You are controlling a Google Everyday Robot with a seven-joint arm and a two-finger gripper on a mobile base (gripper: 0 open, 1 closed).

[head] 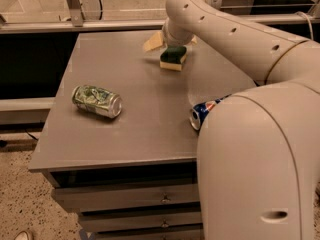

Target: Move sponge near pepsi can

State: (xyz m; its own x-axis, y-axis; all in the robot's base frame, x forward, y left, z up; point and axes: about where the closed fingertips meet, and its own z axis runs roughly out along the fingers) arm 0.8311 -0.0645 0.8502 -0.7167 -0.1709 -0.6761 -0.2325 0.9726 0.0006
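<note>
The sponge (173, 57), dark green on top with a pale yellow base, lies flat on the grey table (140, 129) near its far edge. My gripper (172, 45) hangs directly over and just behind it. It is open, with tan fingers (152, 42) spread to either side of the sponge. The pepsi can (201, 114) lies on its side at the table's right, nearer the front. Only its silver top and a strip of blue show, because my arm's big white link (260, 159) covers the rest.
A crushed green and silver can (96, 101) lies on its side at the table's left. Drawers (130, 196) sit under the tabletop. A metal rail (100, 24) runs behind the table. My arm (235, 39) reaches across the right side.
</note>
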